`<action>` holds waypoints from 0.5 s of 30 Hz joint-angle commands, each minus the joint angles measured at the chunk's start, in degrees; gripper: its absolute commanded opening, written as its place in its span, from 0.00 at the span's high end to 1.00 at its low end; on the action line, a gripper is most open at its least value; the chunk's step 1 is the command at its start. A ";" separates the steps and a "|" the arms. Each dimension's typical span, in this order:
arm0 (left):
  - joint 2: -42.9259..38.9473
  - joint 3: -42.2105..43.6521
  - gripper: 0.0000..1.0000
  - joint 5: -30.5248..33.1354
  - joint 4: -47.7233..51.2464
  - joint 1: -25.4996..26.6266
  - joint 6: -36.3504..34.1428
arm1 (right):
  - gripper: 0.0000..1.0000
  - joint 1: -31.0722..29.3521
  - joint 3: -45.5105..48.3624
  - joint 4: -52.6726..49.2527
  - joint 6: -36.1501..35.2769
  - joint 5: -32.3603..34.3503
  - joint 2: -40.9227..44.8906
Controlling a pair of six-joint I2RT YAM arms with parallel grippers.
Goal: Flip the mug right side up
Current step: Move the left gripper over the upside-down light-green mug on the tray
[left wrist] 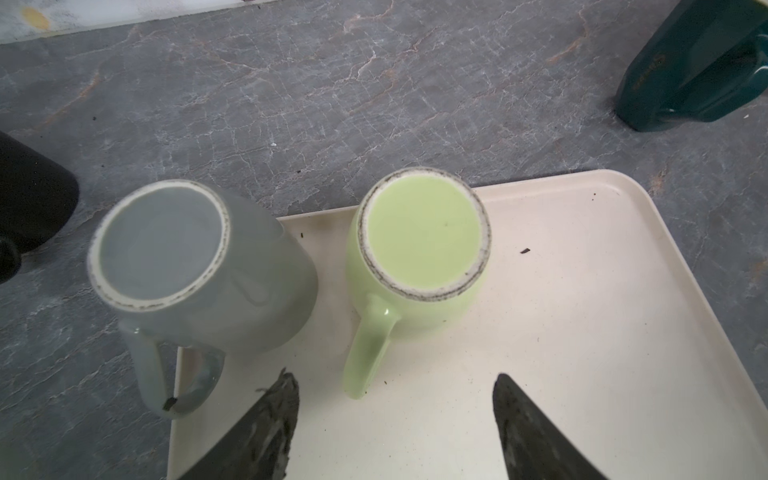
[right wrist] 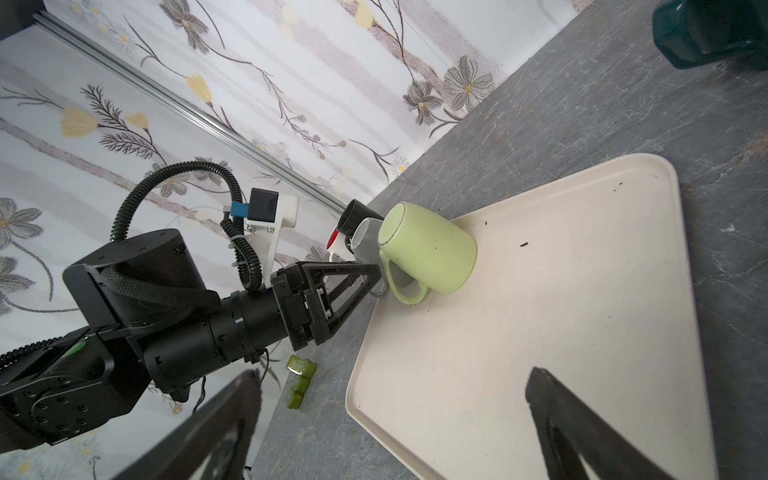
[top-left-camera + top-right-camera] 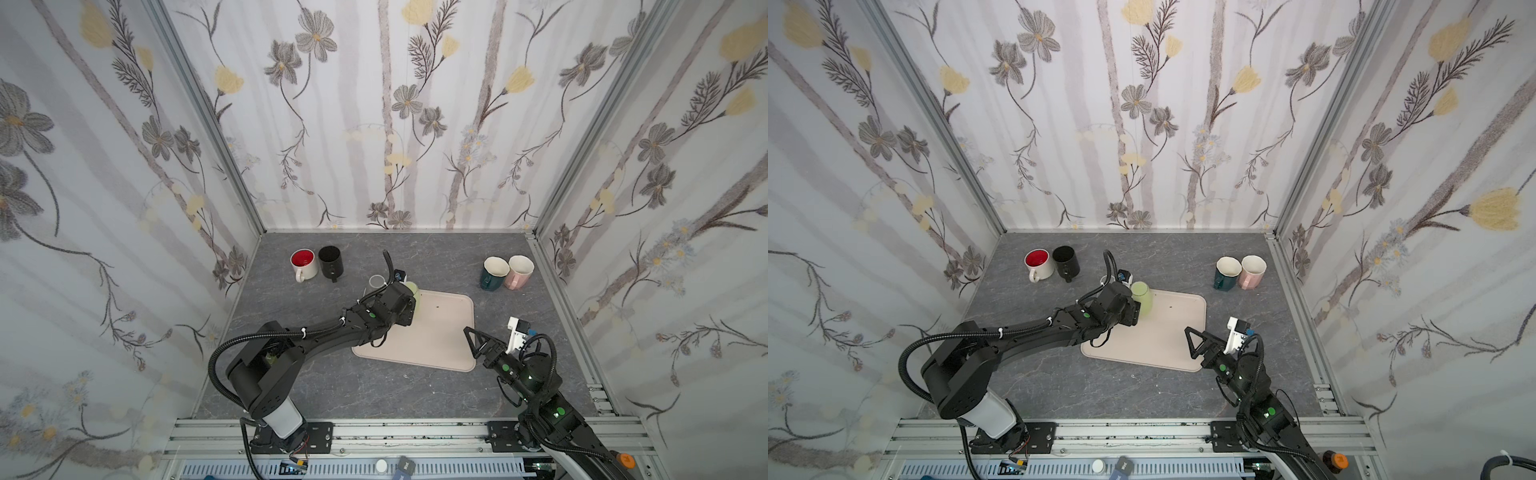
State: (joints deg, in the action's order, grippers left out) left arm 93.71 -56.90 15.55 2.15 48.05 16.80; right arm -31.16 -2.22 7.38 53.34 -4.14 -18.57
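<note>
Black fingers of the left gripper loom closest in the left wrist view. They are spread apart with a clear gap between them and nothing pinched. Just ahead of them stands the green mug, upside down with its unglazed foot ring facing up and its mouth down on the cream tray. Its handle points back towards the gripper. The handle's end reaches in between the two fingertips and, as far as I can see, touches neither.

In both top views the mug sits in the tray's far left corner, half hidden behind the left wrist. Just beside it is a grey mug, also base up. It stands on the tray's corner, with its handle hanging over the tray's rim. Whether its body leans on the rim I cannot tell.

Over the tray's near right edge hangs the right gripper, its jaws wide and empty, well apart from the green mug.

Further out, at the table's far left, a white mug with a red inside and a black mug stand upright side by side. At the far right a teal mug and a pink mug stand upright, touching. Flowered walls close in three sides.
</note>
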 commanded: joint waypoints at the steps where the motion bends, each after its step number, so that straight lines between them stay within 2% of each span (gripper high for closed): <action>1: 1.24 -0.89 0.25 -1.47 -1.62 -0.06 -0.10 | 0.00 0.00 -0.44 -0.49 0.80 0.67 0.02; 10: 4.59 -2.91 0.29 -8.43 -3.29 0.08 1.79 | 0.00 0.06 0.41 -1.02 0.97 1.10 0.11; 15: 5.96 -4.26 0.31 -9.96 -3.05 0.12 2.19 | 0.00 0.13 0.75 -1.88 0.97 1.08 0.81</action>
State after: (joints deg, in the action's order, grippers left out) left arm 99.18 -60.31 7.22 0.62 48.25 18.24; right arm -31.05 -1.80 6.46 53.76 -3.95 -18.06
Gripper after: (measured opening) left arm 0.693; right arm 0.996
